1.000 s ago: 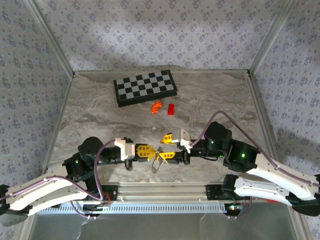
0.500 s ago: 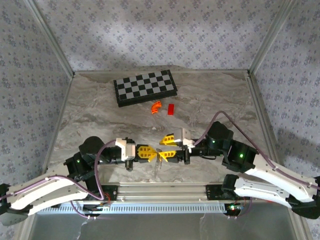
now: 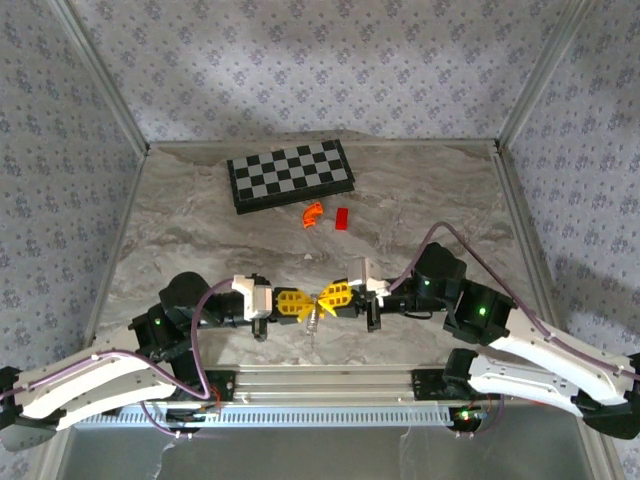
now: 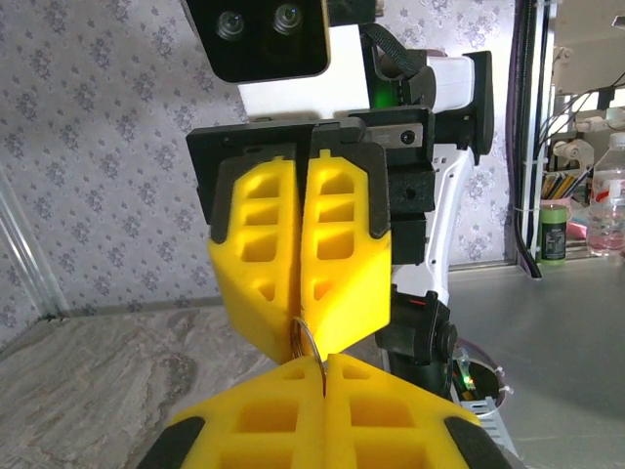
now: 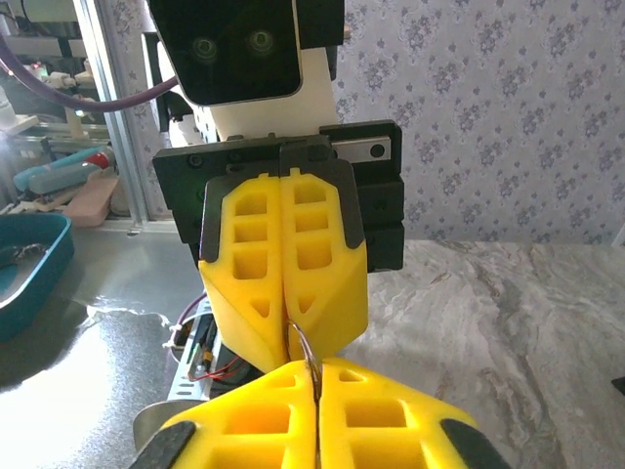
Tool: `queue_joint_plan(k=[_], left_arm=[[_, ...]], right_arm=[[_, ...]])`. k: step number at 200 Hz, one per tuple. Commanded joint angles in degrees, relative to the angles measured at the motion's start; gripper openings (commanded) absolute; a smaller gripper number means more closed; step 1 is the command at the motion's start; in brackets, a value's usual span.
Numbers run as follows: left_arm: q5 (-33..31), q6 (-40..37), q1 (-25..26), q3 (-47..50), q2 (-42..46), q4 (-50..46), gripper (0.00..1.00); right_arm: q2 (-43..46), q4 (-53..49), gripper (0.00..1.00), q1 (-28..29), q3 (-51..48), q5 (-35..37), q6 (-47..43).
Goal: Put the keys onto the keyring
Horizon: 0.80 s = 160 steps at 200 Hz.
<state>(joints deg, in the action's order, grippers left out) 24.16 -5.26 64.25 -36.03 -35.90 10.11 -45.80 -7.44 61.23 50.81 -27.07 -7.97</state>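
Keyring (image 5: 304, 349) — a thin silvery wire loop — sits over the near part of the grey marbled table (image 3: 200, 230). From the left, the left gripper (image 3: 303, 303) has its yellow fingers fully closed on it, and tip to tip opposite, the right gripper (image 3: 325, 297) is clamped on the same loop. A slim silvery piece (image 3: 314, 322) dangles beneath — key or chain, I cannot tell.

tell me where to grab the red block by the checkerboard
Take the red block across its narrow width, coming straight down from above. It lies flat with its long axis running near to far, and the orange curved piece sits apart on its left, likely leaving room for a jaw.
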Motion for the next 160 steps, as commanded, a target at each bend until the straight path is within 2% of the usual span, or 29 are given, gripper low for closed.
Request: queue_joint_plan(k=[1, 29, 57, 75, 101, 134, 160], left_arm=[[1.4, 0.6, 0.4, -1.6, 0.2, 1.6, 0.00], [-3.6, -0.7, 0.4, -3.7, -0.6, -4.9, 0.00], [-7.5, -2.7, 0.4, -7.2, -2.6, -14.4, 0.11], [-9.0, -3.8, 0.4, -9.4, -4.2, -19.8, 0.12], [-9.9, -5.2, 0.4, -11.5, -6.3, -24.3, 0.09], [-10.8, -5.6, 0.4, -11.0, -5.9, -24.5, 0.00], [-11.0, -5.2, 0.4, -10.2, -5.5, -23.6, 0.00]], right_arm=[[-0.8, -1.5, 0.00, -0.7, 0.7, 1.4, -1.0], [-2.0, -6.3, 0.00, -0.2, 3.1, 2.9, -2.9], [-4.5, -12.9, 0.00, 0.7, 6.9, 5.6, -5.5], [-6.7, -16.0, 0.00, 0.9, 9.0, 6.5, -6.0], [-9.8, -19.6, 0.00, 1.1, 11.6, 6.2, -7.2], [-9.9, -20.2, 0.00, 0.7, 12.2, 5.7, -7.4], [-10.2, -20.1, 0.00, 0.9, 12.1, 4.9, -7.6]])
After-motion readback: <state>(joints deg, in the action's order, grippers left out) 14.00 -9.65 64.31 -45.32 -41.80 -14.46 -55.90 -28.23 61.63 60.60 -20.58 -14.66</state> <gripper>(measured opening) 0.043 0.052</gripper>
